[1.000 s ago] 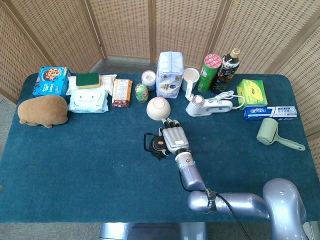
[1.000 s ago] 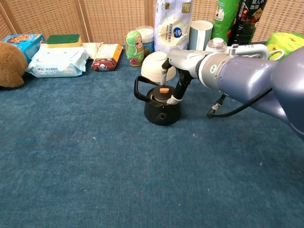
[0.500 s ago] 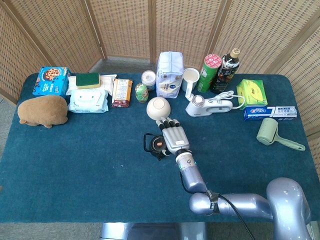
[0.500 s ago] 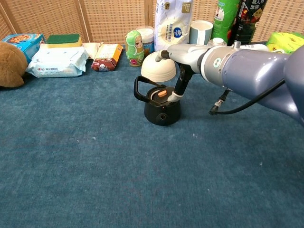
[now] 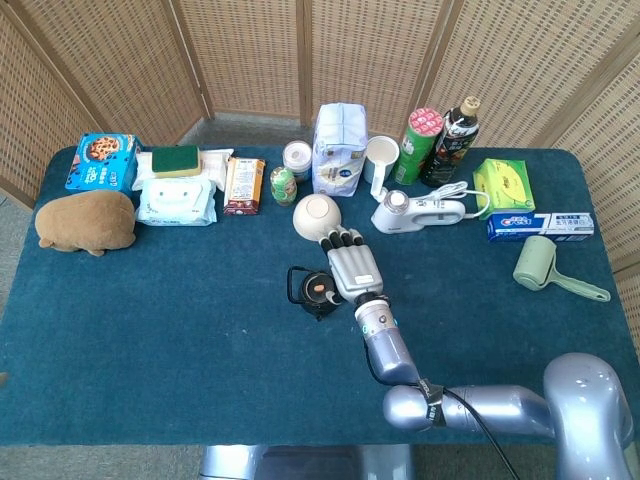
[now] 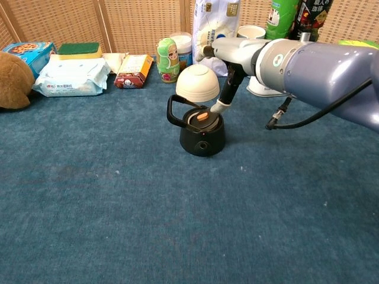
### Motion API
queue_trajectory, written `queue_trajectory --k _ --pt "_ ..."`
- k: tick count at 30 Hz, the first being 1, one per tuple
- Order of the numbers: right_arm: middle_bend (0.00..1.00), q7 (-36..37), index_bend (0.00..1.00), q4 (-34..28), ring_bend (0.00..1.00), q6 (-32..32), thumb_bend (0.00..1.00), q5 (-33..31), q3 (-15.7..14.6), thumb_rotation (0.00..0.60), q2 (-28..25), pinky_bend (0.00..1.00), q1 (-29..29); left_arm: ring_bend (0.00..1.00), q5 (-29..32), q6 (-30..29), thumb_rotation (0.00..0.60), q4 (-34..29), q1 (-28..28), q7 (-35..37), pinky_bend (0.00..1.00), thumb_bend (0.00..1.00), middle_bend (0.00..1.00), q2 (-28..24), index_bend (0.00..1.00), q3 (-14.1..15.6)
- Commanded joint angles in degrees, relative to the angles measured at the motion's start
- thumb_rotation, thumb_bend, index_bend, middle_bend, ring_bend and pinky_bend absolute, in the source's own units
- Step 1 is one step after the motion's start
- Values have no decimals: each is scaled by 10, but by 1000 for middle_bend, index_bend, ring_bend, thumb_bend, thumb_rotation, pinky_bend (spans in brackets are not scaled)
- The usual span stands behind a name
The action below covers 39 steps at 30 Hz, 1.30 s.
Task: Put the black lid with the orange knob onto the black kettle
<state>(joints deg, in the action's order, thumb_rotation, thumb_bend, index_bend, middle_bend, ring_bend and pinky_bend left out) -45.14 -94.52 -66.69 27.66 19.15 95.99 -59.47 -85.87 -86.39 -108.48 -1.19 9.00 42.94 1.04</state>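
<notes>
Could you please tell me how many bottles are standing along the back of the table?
1: a dark bottle with a tan cap, at the back right, beside the green canister. Others may be hidden behind the taller packages.

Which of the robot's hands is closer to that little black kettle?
The right hand. It hovers just above and beside the black kettle, one of its fingers reaching down at the lid with the orange knob. The left hand is out of view.
</notes>
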Motion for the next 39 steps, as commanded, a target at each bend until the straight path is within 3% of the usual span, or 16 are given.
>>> queue_trajectory --k 1,10,19,26,31,34,36,39 --pt "30 3 54 12 0 1 254 -2 -2 600 6 44 -1 0 1 -1 600 0 -1 2 46 127 0 0 0 -1" --pt "32 19 54 58 0 19 254 -2 -17 600 26 45 4 0 5 1 600 4 0 11 46 129 0 -3 0 -2" --pt "33 23 54 52 0 18 253 3 -17 600 23 61 9 0 4 -1 600 4 -1 12 46 128 0 -3 0 -2" --pt "33 19 54 -2 4 -1 254 26 -16 600 -8 61 16 0 3 -2 600 5 -1 14 46 128 0 -4 0 -1" --pt "35 19 54 -89 18 -31 244 75 -36 600 -79 60 46 0 -1 -3 600 4 -2 12 46 128 0 -3 0 0" --pt "38 29 55 -115 18 -44 126 109 -53 600 -111 45 66 0 -3 -4 600 4 -3 10 46 128 0 -3 0 0" --pt "46 43 64 -130 10 -56 45 151 -72 549 -137 24 88 0 -1 -5 600 3 -4 7 46 128 0 -2 0 0" --pt "53 87 76 -138 2 -72 12 233 -106 460 -174 9 126 0 4 -8 600 0 -5 -10 46 129 0 0 0 -1"
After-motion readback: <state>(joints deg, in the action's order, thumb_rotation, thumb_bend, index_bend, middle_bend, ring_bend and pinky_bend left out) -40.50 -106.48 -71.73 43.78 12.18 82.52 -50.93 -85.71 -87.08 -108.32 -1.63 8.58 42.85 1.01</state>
